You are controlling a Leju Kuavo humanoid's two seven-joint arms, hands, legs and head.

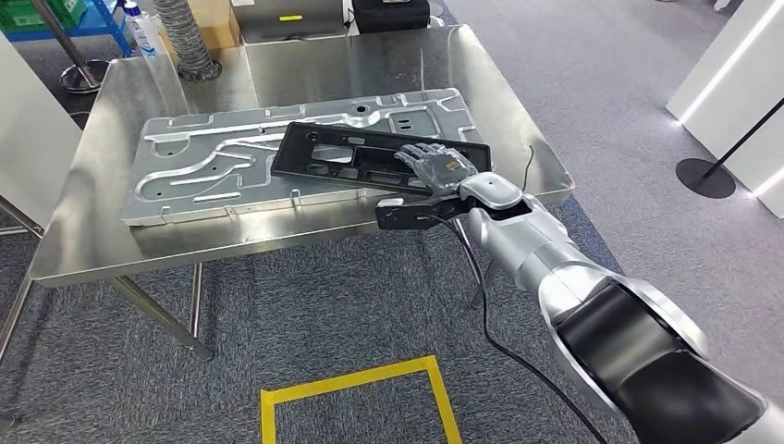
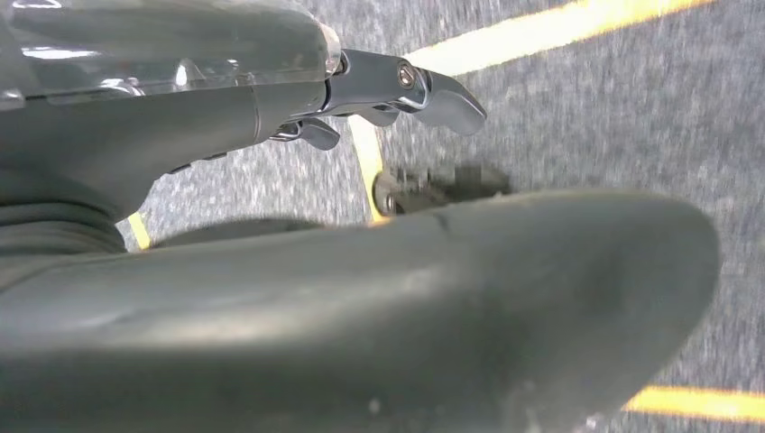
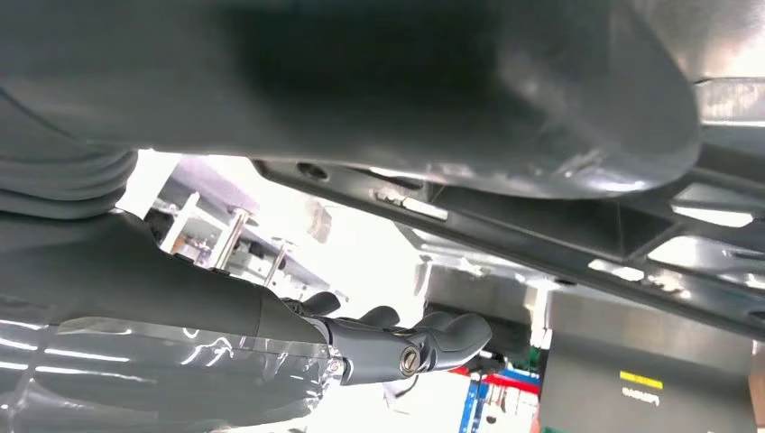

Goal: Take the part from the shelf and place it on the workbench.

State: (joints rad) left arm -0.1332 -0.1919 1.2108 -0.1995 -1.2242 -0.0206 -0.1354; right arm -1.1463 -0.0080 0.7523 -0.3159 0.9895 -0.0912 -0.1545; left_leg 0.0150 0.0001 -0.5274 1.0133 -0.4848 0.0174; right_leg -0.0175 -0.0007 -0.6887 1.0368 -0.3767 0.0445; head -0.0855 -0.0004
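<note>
Right robot hand (image 1: 436,166) is open over the black frame (image 1: 370,155) at its near end — frame tilted over the grey panel (image 1: 213,166) on the bench (image 1: 111,231).

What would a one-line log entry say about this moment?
right robot hand: open over black part at its near end | part: lying across grey metal panel on workbench | left robot hand: hangs over floor, holding nothing

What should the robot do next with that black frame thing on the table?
Probably move the right robot hand away. The black part already lies on the big metal panel on the workbench, with the hand open over its near right end, so moving away looks like the step left.
</note>
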